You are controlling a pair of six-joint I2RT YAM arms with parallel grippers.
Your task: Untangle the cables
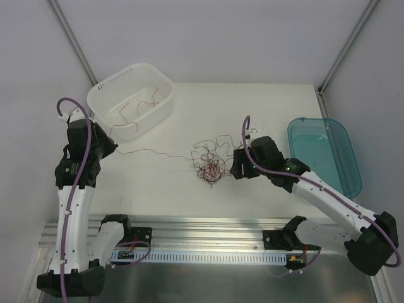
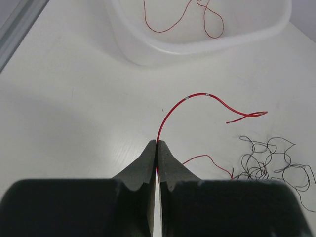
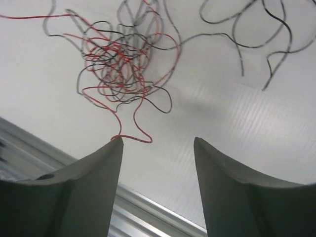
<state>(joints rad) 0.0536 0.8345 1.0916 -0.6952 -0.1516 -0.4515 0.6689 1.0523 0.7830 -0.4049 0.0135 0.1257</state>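
Cables (image 1: 209, 165) tangled between white basket (image 1: 104, 104), blue tub (image 1: 325, 151).

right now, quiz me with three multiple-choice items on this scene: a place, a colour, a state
1. Where does the tangle of wires lie? A on a shelf; B in the middle of the table; C on the floor.
2. What colour is the wire in the left tool? A red; B black; C green.
3. How is the right tool? A shut on a wire; B shut on nothing; C open.
Answers: 1 B, it sits on bare tabletop; 2 A, a red strand arcs out of the shut tool; 3 C, its tips stand wide apart.
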